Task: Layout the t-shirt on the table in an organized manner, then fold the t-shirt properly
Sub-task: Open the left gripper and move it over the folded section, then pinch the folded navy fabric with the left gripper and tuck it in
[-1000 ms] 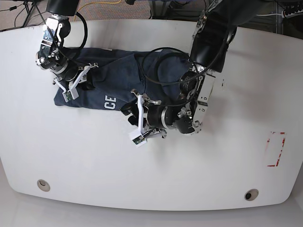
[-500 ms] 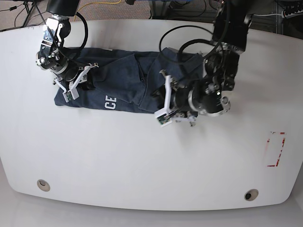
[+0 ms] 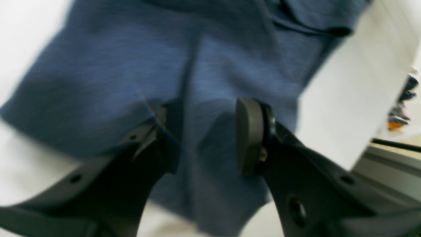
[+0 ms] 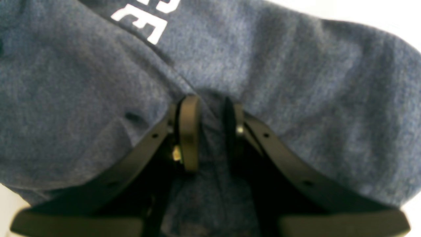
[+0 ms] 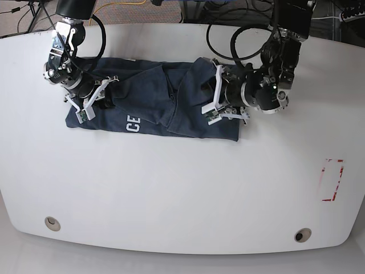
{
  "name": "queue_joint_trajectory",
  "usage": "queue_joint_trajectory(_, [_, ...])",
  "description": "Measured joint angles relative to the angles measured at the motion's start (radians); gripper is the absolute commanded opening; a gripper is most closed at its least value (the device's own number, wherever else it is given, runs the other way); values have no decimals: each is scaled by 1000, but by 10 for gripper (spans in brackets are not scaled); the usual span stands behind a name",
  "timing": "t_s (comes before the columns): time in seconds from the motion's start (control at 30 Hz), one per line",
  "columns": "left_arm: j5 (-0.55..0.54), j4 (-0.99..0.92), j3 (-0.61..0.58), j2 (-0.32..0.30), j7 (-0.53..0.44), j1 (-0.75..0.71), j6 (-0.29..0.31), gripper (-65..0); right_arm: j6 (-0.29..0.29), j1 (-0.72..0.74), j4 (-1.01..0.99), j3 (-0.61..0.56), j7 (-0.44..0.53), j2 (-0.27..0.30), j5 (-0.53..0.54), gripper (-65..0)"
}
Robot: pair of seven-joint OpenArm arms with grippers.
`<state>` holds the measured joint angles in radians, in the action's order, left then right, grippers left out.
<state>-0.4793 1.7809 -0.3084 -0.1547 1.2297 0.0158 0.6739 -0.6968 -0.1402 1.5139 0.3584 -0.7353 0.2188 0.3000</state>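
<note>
- Right gripper (image 4: pixel 210 110) was clamped on the t-shirt (image 4: pixel 312 82): its two pads stood close together with a raised ridge of navy cloth pinched between them. I judged this grip to be an anchor, pinning that end of the garment so the rest could be pulled out against it.
- Just beyond those pads, the white lettering (image 4: pixel 148 26) ran partly under a fold. The chest was therefore not yet flat or facing up cleanly.
- Left gripper (image 3: pixel 209 113) had its pads well apart over the other end of the shirt, with a crease running up between them. That view was blurred, so I could not tell whether the pads touched the cloth. Nothing seemed to be held there.
- I read those spread pads as set to take a fresh hold near that hem or sleeve.
- From the base view, the shirt lay on the worktop (image 5: pixel 171 194) as a rumpled band across its far half, between my two arms. One flap was doubled over near the middle.
- The laying-out looked only partly done, and no fold had begun. Pulling unevenly could drag the pinned end loose.
</note>
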Motion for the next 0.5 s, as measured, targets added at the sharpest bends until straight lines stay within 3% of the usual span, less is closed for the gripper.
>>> queue_joint_trajectory(0.5, [-6, -112, -224, 84, -10, 53, 0, -401, 0, 0, 0, 0, 0, -1, 0, -525])
